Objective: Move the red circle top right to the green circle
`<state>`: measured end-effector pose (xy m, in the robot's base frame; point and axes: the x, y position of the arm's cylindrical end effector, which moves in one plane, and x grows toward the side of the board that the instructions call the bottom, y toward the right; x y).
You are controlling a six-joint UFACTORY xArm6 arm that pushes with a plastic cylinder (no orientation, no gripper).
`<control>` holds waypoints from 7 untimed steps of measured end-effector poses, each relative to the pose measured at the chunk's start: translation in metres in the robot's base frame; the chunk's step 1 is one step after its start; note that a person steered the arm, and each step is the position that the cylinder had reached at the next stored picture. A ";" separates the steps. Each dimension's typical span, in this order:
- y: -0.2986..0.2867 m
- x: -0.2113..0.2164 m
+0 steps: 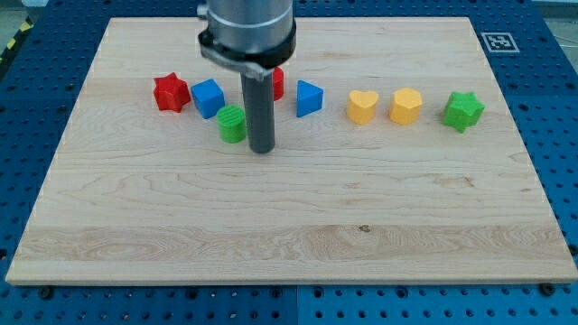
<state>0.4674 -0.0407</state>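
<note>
Eight blocks sit in a rough row across the upper half of the wooden board (289, 226). From the view's left: red star (171, 92), blue cube (208, 97), green circle (232, 124) set a bit lower than the rest, then the red circle (277, 83), mostly hidden behind the rod, only a sliver showing at the rod's right edge. Further right: blue triangle (309, 97), yellow heart (362, 106), yellow hexagon (405, 106), green star (463, 110).

Handling, as a judgement: the red circle looks like a small, light, rigid plastic piece that should slide easily on smooth wood. A round edge can roll off a thin rod, so push through its centre line. No grasp is possible; contact is on the side wall only.

Red circle already lies up and right of the green circle, near it, so the placement looks close to done.

Arm pose: rod vertical, housing at the view's top. My tip (262, 149) rests on the board just right of the green circle, nearly touching, below the red circle. The tool is a plain rod, with nothing to open or close and holding nothing.
</note>
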 end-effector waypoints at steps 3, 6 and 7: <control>-0.014 -0.069; -0.040 -0.014; -0.039 0.008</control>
<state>0.4757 -0.0801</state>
